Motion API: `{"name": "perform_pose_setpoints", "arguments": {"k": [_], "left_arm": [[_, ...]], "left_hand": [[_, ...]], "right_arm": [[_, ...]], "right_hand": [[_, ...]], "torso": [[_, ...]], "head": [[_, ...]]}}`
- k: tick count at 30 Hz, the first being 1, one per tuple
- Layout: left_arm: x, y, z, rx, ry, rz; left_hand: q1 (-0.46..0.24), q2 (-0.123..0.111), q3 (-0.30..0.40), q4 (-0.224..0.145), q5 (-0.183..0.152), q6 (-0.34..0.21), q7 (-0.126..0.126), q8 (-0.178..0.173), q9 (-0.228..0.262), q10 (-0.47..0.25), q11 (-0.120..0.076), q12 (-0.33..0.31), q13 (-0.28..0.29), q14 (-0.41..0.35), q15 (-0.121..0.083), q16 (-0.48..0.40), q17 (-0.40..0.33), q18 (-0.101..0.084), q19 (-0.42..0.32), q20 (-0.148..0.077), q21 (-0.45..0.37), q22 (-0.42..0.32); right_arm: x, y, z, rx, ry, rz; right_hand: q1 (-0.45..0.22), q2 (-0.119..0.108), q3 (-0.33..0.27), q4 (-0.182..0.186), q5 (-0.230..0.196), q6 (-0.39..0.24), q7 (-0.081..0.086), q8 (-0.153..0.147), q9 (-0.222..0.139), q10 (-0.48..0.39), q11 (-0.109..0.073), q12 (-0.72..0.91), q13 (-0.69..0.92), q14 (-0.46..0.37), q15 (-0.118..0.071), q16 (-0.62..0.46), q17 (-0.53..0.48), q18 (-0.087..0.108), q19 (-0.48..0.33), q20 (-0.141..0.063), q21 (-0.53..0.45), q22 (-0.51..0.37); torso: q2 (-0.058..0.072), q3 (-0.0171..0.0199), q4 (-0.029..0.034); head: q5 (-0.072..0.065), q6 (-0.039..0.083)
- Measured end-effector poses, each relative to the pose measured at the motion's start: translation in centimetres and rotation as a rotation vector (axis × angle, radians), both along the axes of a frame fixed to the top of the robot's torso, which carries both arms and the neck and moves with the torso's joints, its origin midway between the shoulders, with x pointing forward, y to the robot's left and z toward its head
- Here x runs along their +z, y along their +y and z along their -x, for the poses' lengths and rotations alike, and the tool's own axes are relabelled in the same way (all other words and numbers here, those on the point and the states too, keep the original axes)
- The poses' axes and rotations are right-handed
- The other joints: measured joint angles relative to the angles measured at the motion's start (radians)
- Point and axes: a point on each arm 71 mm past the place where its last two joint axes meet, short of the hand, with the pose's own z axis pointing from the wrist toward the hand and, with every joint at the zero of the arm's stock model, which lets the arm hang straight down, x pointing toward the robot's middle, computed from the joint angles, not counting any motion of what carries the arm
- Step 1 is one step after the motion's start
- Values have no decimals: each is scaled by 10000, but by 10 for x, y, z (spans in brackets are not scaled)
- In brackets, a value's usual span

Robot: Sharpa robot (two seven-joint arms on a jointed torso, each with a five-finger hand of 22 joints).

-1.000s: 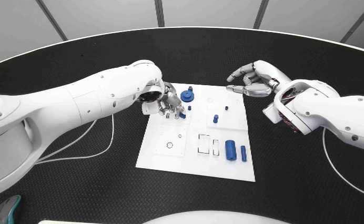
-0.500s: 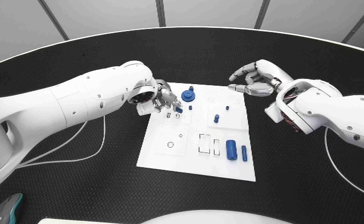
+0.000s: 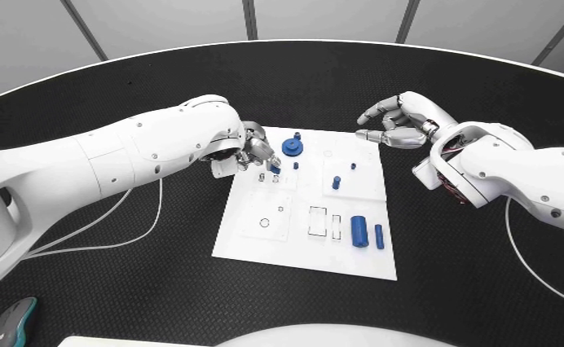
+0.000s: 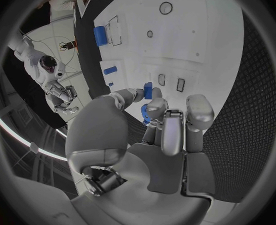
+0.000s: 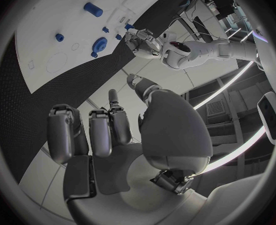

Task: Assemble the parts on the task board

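Behind left hand [image 3: 253, 155], part [image 4: 148, 90] (half-hidden)

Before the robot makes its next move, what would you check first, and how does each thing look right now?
1. Left hand has a part: ok, a small blue piece sits between its fingertips.
2. Left hand is over the white board: ok, at its far left corner.
3. Piece lined up with a slot: cannot tell.
4. Right hand out of the way: ok, it hovers beyond the board's far right corner, holding nothing.
5. Other pieces undisturbed: ok, the blue cylinder lies flat on the board.
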Motion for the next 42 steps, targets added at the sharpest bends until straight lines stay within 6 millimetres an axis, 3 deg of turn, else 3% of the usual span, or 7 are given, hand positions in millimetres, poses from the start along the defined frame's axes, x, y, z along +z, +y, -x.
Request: {"name": "perform_pose_setpoints", "arguments": {"k": [18,31,42], "left_arm": [[-6,-11,1,-537,-541,-762],[-13,-9,1,-568,-818,-960],[-15,-10,5,-888,-441,-1089]], "left_hand": [[-12,-10,-27,-27,169,39,-32,-50,9,37,-30,0,27,13,-12,0,-1,0,0,0,40,60],[-10,-8,-55,-55,265,72,1,-58,5,70,-32,49,83,-24,-49,0,-2,1,70,2,77,137],[-10,-7,-55,-55,332,109,-31,-87,14,71,-31,49,95,-24,-48,0,-2,1,70,2,77,157]], "right_arm": [[0,1,0,39,-11,-9],[0,1,0,38,-18,-9],[0,1,0,38,-2,-3]], "right_hand": [[0,0,0,0,-1,0,0,0,0,0,0,0,-1,0,0,0,8,1,0,0,0,0],[0,0,0,0,-1,0,1,0,7,0,0,0,-2,0,0,0,6,0,0,0,0,0],[0,0,0,0,-2,0,1,0,6,0,0,0,-2,0,0,0,5,0,0,0,0,0]], "torso": [[7,1,-15],[10,-20,1],[4,-5,0]], "head": [[-15,-76],[-35,-130],[-31,-169]]}}
